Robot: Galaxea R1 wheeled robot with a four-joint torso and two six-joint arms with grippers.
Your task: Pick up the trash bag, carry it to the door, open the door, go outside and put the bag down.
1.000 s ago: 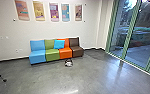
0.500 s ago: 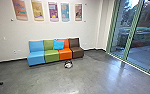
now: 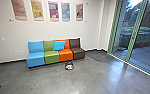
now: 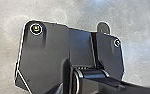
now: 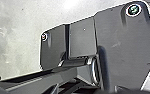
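Left and right grippers, wide or narrow, stand at a spread we cannot tell, as we face what we take for the trash bag (image 3: 69, 66), small, white and dark-topped, on the gray floor (image 3: 98, 80) near the orange seat (image 3: 65, 52) of a multicolored sofa (image 3: 51, 54), well apart from the green-framed glass (image 3: 146, 42). We judge it light, slack and slippery, its thin skin easily torn, and best gripped high, at the dark top, then lifted straight.
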